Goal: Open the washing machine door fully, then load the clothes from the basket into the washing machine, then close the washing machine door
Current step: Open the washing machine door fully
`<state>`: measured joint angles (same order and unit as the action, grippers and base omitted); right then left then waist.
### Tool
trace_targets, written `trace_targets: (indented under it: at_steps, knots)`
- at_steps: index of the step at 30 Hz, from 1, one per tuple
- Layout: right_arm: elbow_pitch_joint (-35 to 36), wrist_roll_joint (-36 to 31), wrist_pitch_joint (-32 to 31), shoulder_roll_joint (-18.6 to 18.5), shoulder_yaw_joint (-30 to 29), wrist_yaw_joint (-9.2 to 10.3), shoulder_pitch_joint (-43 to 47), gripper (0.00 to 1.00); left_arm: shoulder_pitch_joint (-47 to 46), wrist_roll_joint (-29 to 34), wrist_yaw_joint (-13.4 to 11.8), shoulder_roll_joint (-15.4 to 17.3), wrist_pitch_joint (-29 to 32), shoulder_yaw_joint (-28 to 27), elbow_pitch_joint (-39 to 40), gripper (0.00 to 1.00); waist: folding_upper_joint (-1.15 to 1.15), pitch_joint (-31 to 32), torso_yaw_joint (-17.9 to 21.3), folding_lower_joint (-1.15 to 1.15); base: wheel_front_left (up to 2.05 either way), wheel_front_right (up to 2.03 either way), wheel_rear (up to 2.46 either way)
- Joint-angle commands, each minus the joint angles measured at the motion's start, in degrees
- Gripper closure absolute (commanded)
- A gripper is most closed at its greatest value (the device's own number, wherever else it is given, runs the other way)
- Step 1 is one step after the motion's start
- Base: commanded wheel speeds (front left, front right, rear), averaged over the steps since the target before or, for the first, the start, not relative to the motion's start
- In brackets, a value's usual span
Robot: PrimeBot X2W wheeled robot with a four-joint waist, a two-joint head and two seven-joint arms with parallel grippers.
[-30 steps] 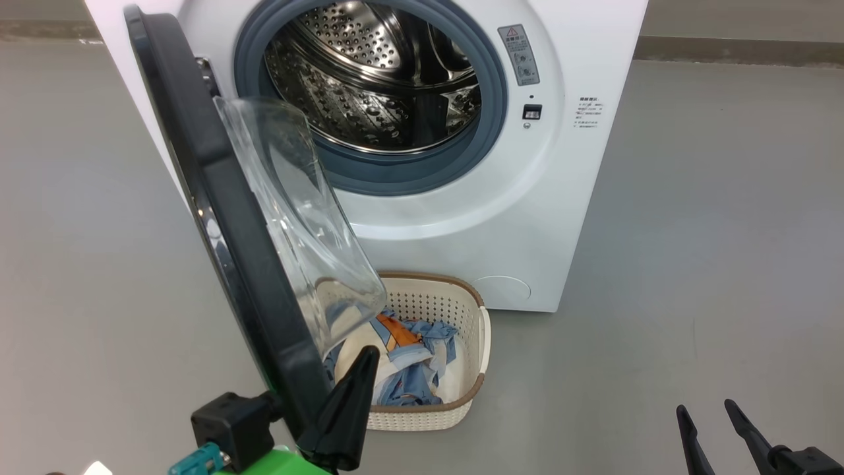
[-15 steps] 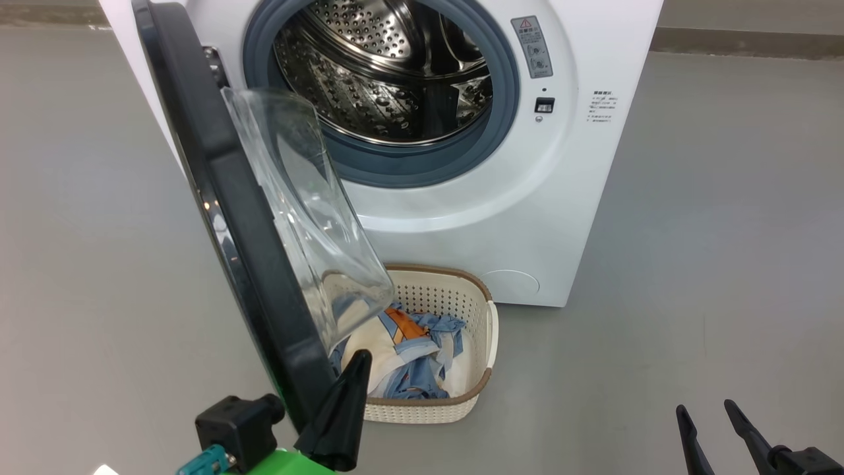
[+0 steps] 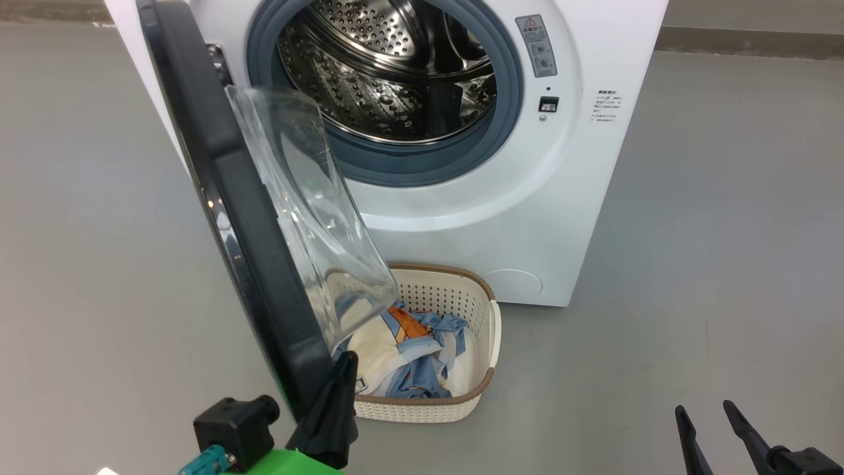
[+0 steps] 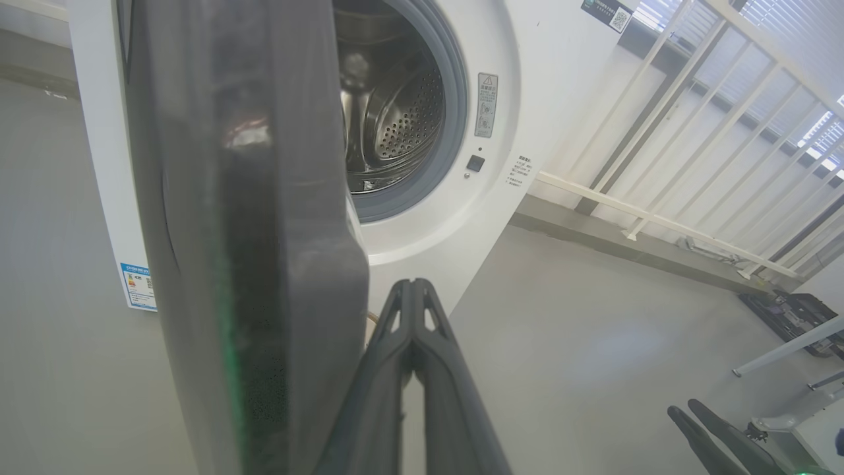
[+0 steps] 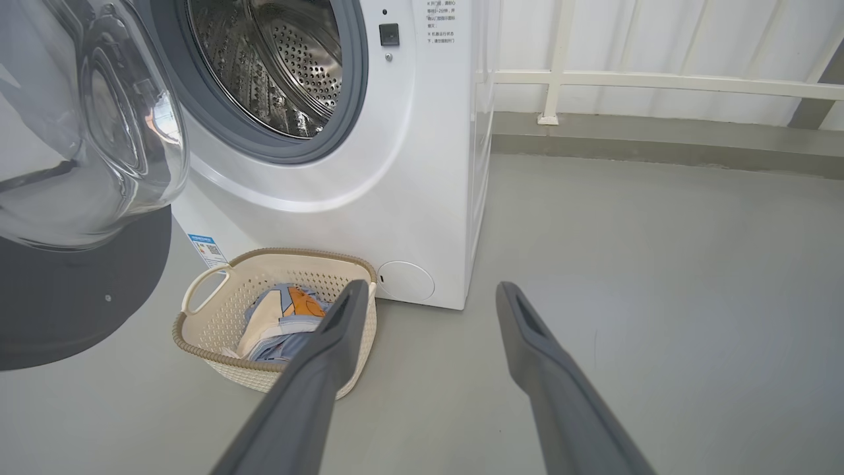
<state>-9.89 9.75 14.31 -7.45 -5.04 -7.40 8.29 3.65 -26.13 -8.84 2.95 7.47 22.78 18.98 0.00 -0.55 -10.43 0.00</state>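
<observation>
The washing machine (image 3: 560, 198) stands with its steel drum (image 3: 389, 72) exposed. Its door (image 3: 224, 198) hangs open to the left, edge-on to me, the glass bulge (image 3: 310, 218) facing the machine. My left gripper (image 3: 348, 359) is shut on nothing, its fingers (image 4: 412, 310) pressed together just right of the door's black rim (image 4: 250, 198) at its lower end. The basket (image 3: 435, 269) sits on the floor against the machine's front, partly behind the door. The clothes (image 3: 409, 356) lie in it, blue and cream with orange print. My right gripper (image 3: 709, 415) is open low at the right, apart from the basket (image 5: 217, 310).
Grey floor (image 3: 692, 264) spreads to both sides of the machine. A white railing (image 4: 659, 218) runs on a raised kerb behind and to the right. Dark equipment (image 4: 784, 310) lies on the floor far right. A blue label sticker (image 4: 138, 287) is on the machine's lower front.
The head camera has shifted, so the machine sits a little further right in the picture. My left gripper has sunk slightly along the door's lower rim. The right gripper has stayed put.
</observation>
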Motion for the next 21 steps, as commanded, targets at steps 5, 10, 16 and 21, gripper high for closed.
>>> trace_targets:
  at_steps: [5,10,16,21]
  knots:
    - [1.23,0.46,0.69,-0.77,1.01,-0.09,-1.27,0.00,-2.45,0.46,-0.54,0.28,-1.09,-2.35,0.38,1.00,0.00,-0.03,-0.57,0.00,0.00,0.00,0.00]
    - [1.30,0.46,0.69,-0.64,1.01,-0.09,-1.27,0.00,-2.75,0.32,-0.96,0.26,-2.04,-2.95,-1.16,1.00,0.00,0.01,-1.02,0.00,0.00,0.00,0.00]
    - [1.29,0.56,0.69,-0.67,1.09,-0.09,-1.20,0.00,-2.96,0.20,-1.54,0.23,-2.81,-3.21,-2.10,1.00,0.00,0.05,-1.36,0.00,0.00,0.00,0.00]
    - [1.19,0.74,0.69,-0.58,1.25,-0.09,-1.13,0.00,-2.96,0.21,-2.08,0.30,-3.07,-3.59,-2.38,1.00,0.00,-0.05,-2.09,0.00,0.00,0.00,0.00]
